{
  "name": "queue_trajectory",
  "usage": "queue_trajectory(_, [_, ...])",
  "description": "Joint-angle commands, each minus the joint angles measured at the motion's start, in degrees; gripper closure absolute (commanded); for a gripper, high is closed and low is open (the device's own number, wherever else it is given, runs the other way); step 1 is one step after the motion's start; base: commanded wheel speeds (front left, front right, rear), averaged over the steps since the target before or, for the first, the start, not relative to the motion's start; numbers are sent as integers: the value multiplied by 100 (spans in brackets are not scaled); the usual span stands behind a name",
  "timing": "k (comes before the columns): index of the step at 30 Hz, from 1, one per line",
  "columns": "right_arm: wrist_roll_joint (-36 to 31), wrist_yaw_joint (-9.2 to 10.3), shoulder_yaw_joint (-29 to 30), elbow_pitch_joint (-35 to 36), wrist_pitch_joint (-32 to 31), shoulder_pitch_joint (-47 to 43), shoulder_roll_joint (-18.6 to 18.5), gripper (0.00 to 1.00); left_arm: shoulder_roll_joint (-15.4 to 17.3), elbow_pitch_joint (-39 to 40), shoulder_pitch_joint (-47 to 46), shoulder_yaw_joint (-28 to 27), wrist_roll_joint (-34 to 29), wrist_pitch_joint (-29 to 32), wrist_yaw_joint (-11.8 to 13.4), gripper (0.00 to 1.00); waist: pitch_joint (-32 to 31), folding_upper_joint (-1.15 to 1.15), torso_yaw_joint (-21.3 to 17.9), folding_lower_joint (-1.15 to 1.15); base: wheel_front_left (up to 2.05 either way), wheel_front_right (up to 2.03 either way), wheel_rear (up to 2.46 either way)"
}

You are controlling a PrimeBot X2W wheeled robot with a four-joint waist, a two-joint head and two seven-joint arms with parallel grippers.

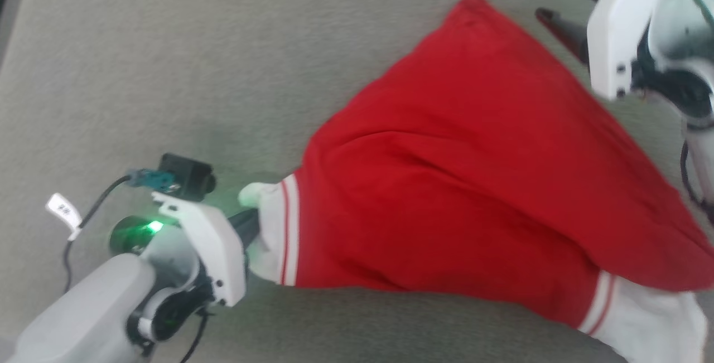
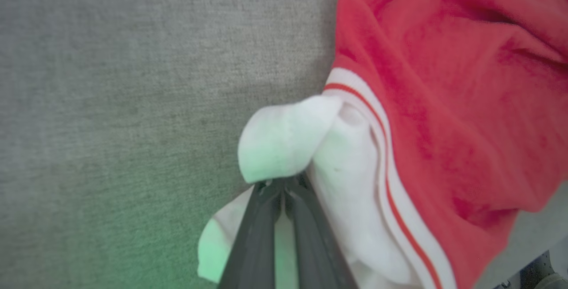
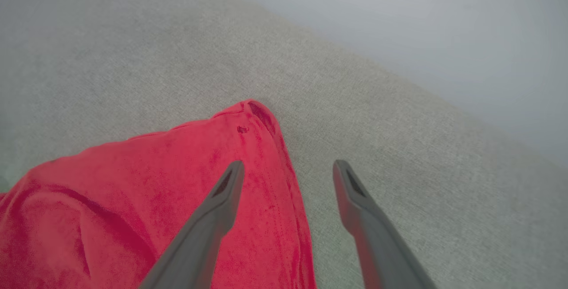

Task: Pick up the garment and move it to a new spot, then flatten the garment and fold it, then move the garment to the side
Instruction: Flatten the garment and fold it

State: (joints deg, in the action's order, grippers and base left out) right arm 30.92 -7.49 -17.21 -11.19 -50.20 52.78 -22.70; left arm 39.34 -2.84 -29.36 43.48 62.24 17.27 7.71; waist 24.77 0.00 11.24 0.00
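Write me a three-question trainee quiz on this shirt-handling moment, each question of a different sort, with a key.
1. True or false: the left end effector is shut on a sleeve end of the red shirt.
2. Pick one: the right end effector is A) open, gripping nothing; B) shut on the shirt's corner; C) shut on a sleeve.
3. Fill in: apart from its narrow red stripes, the sleeve end is ___.

Key: 1 true; 2 A; 3 white.
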Motion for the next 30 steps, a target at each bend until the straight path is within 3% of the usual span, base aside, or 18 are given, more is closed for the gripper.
queue_trajectory(1, [46, -1, -148, -220, 26, 163, -12, 0, -76, -80, -53, 51, -93, -14, -41, 100, 183, 0, 283, 0, 0, 0, 0])
queue_trajectory(9, [308, 0, -1188, -2023, -323, 1177, -127, 0, -654, -579, -408, 295, -147, -60, -396, 100, 489, 0, 924, 0, 0, 0, 0])
queue_trajectory(16, [628, 1, -2072, -3162, -907, 930, -157, 0, -932, -1025, -543, 354, -99, -145, -602, 100, 592, 0, 1135, 0, 0, 0, 0])
queue_trajectory(17, [659, 1, -2161, -3268, -965, 893, -156, 53, -945, -1083, -560, 354, -95, -152, -621, 100, 594, 0, 1144, 0, 0, 0, 0])
queue_trajectory(18, [711, 0, -2241, -3326, -1019, 879, -158, 100, -960, -1136, -571, 358, -91, -168, -646, 100, 594, 0, 1149, 0, 0, 0, 0])
queue_trajectory(26, [886, 4, -2251, -3381, -512, 1328, -220, 100, -836, -1394, -682, 205, -7, -158, -636, 100, 458, 0, 959, 0, 0, 0, 0])
queue_trajectory(30, [1076, 3, -2248, -3166, -252, 1582, -223, 100, -619, -1208, -975, 25, 2, -10, -574, 100, 260, 0, 743, 0, 0, 0, 0])
